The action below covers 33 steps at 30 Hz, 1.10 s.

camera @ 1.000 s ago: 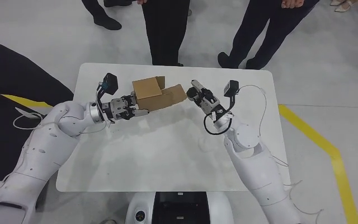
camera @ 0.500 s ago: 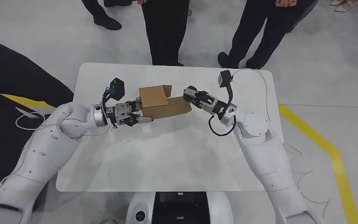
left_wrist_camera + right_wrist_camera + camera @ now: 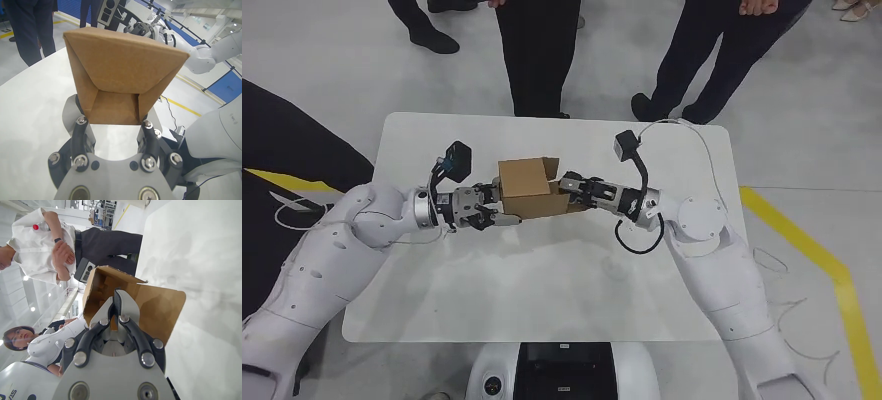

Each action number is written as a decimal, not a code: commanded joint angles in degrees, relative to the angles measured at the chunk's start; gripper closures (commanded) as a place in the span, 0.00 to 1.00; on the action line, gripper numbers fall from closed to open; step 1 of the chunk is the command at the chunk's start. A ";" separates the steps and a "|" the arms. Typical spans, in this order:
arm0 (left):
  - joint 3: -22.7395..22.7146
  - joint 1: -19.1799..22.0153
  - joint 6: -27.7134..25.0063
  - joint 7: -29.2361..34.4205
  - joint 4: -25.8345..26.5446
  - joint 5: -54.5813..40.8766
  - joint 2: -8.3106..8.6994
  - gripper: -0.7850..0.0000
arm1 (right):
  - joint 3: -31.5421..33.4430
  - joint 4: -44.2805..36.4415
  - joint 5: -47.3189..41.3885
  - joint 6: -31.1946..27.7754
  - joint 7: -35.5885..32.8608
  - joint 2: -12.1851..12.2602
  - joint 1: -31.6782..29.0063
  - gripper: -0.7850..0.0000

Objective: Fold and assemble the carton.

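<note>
So here's the setup: the brown cardboard carton point(image 3: 527, 183) is a bit above the middle of the top view, over the far half of the white table point(image 3: 542, 290), wedged between the two arms. I honestly can't tell if its underside touches the table or floats just off it.

The left gripper point(image 3: 485, 207) comes in from the left of the frame, jaws spread wide and clamped across one open end of the carton, one finger on each outside wall. My read is that this is the anchor hand. Gripping across the width keeps the tube squared up instead of letting it collapse flat, and it gives the other arm something solid to push against.

The right gripper point(image 3: 567, 186) meets the carton's opposite end from the right. Its jaws are pressed together into a narrow wedge, tips poking at the open mouth, right beside a big round-cornered flap point(image 3: 160, 313) that hangs out sideways. No idea if any cardboard is nipped between the pads. I'd guess closed fingers work better as a poker for tucking flaps inward.

That end isn't closed up yet, so I'd call it mid-fold.
</note>
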State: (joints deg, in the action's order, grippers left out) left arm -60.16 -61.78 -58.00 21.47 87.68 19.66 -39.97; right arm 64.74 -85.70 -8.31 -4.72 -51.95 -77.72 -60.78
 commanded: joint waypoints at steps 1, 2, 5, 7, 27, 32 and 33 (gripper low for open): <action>0.45 0.16 0.00 -0.02 0.26 -0.12 0.08 0.51 | -0.48 -0.08 -0.33 -0.19 0.06 -0.03 0.10 1.00; 0.71 0.25 0.00 0.02 0.38 -0.19 0.12 0.51 | -0.69 -0.04 -0.37 -0.24 0.17 -0.03 0.17 1.00; 1.57 0.58 0.00 0.12 0.60 -0.20 0.20 0.51 | -1.17 0.18 -0.65 -0.62 0.30 -0.03 0.48 1.00; 2.25 0.80 0.00 0.23 1.02 -0.53 0.25 0.51 | -1.45 0.43 -0.75 -0.90 0.16 -0.01 0.74 1.00; 7.75 4.61 0.00 5.75 1.15 -10.89 0.80 0.51 | -6.47 2.98 -5.08 -1.37 -6.31 -0.20 3.95 1.00; 8.59 5.30 0.00 6.74 0.97 -12.46 0.72 0.51 | -7.92 3.56 -6.02 -1.85 -5.86 -0.44 4.31 1.00; 8.72 5.43 0.00 6.90 0.97 -12.69 0.70 0.51 | -8.17 3.66 -6.26 -1.93 -5.73 -0.49 4.40 1.00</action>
State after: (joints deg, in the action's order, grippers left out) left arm -51.55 -56.46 -58.00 28.24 88.68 7.19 -39.25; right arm 56.77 -82.13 -14.33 -6.58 -57.77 -78.16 -56.45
